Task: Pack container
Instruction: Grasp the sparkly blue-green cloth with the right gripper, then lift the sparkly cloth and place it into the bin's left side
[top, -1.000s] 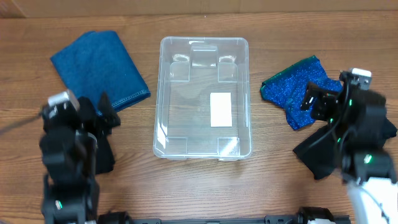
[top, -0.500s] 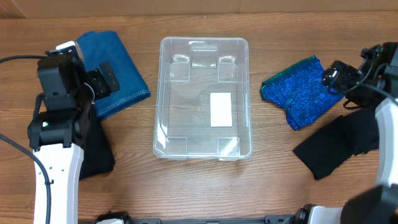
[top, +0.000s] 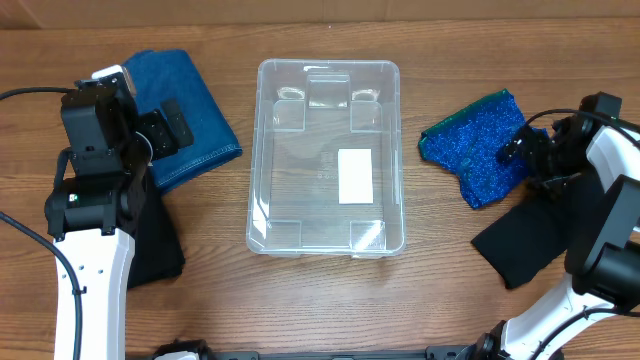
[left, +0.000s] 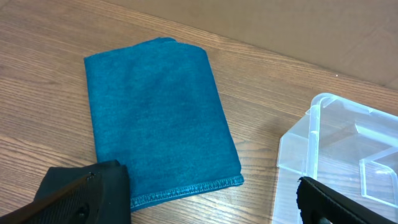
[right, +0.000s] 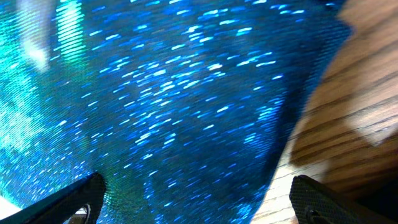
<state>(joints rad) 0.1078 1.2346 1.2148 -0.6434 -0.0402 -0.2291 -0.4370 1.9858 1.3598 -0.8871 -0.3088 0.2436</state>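
Nearest, at the left of the wooden counter (top: 320, 300): a black cloth (top: 160, 250), flat, partly under the left arm. Opposite, at the near right: a second black cloth (top: 535, 235), also flat, partly under the right arm.

Further in, mid-counter: the container (top: 262, 150), clear plastic, upright, long side running away from the robot. Holds only a white label (top: 355, 175) on its base. Touches no cloth and no claw.

Level with the container's far half, on the left: the left claw (top: 170, 130), hanging over the near edge of a folded blue towel (top: 190, 100). From the left wrist: left claw (left: 209, 174) with fingers spread wide and gripping nothing, blue towel (left: 155, 118) flat below, container (left: 323, 143) corner just to the right.

On the right, at about the same depth: the right claw (top: 515, 150), low over a sparkly blue-green cloth (top: 465, 140). From the right wrist: right claw (right: 198, 180) with fingers apart, one at each lower corner, sparkly blue-green cloth (right: 174, 93) filling the space between. Possibly brushing the fabric; too close and blurred to tell.

Farthest: the back edge of the blue towel, angled, near the counter's far left.
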